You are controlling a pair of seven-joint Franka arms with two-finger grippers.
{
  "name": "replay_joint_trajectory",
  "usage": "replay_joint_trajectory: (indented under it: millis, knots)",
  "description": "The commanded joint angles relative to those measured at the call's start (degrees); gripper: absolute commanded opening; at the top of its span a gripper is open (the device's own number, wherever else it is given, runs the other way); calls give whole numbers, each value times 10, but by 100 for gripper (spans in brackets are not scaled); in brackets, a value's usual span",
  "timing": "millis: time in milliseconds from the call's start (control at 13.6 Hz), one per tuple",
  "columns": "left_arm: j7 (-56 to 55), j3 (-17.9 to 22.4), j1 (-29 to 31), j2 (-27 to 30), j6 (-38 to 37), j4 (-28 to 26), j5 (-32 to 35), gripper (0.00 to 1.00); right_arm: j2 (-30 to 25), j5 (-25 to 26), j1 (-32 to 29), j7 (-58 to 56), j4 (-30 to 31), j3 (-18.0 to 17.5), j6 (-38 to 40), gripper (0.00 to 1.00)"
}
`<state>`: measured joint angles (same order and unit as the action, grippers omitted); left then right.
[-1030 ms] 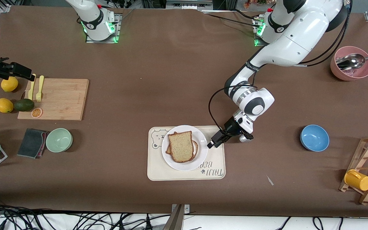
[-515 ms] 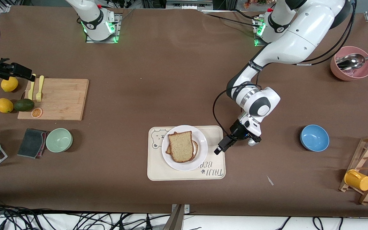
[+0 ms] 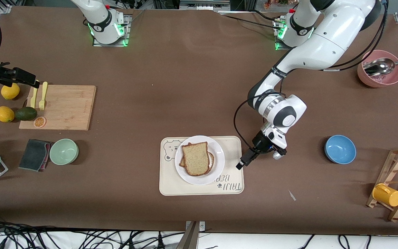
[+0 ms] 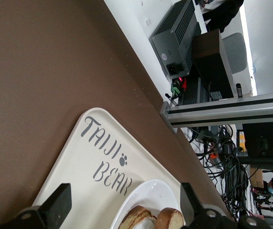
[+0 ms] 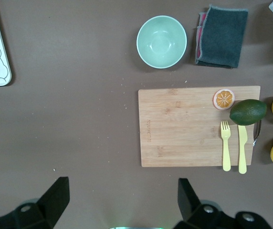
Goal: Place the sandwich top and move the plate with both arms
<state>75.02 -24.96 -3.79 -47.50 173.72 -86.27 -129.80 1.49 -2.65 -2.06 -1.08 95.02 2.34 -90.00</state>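
Observation:
The pale speckled sandwich top (image 3: 195,158) lies flat on a darker slice on the white plate (image 3: 218,162). The plate sits on the cream bear tray (image 3: 231,180). My left gripper (image 3: 242,163) hangs open over the tray's edge at the left arm's end, beside the plate and holding nothing. In the left wrist view the tray (image 4: 74,167), the plate rim (image 4: 151,193) and brown bread crusts (image 4: 139,215) show between its open fingers (image 4: 60,200). My right gripper (image 3: 21,76) waits open high over the cutting board's end; its fingers (image 5: 57,193) frame bare table.
A wooden cutting board (image 3: 64,107) carries a yellow fork and knife, with an avocado (image 3: 26,113) and lemons beside it. A pale green bowl (image 3: 64,151) and dark cloth (image 3: 35,154) lie nearer the camera. A blue bowl (image 3: 340,149), pink bowl with spoon (image 3: 380,69) and wooden rack with yellow cup (image 3: 387,194) stand at the left arm's end.
My left gripper has drawn away from the plate toward the left arm's end of the tray, staying open. The sandwich top, the plate and the right arm have not moved.

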Motion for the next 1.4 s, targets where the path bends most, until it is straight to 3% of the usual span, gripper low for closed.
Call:
replay_joint_trajectory:
  millis: [0,147,368,1030,1177,1324]
  knots:
    - [-23,-58,40,14,50,-1,40,100,-6,-12,-5,-10,-4,-1,8,100]
    - [-98,-80,59,14,56,-1,107,100,-6,-12,-5,-11,-4,-1,8,100]
    - [-193,-81,63,15,56,-1,172,100,-5,-11,-5,-11,-4,-1,5,100]
    - [-583,-69,99,29,9,-17,587,100,-1,-8,-2,-5,-4,-2,-1,100]
    - [-625,-41,103,45,-36,-27,660,100,-1,-9,-2,-5,-4,-3,2,100]
    - [-667,17,93,64,-119,-25,733,100,-2,-10,-2,-5,-4,-3,4,100]
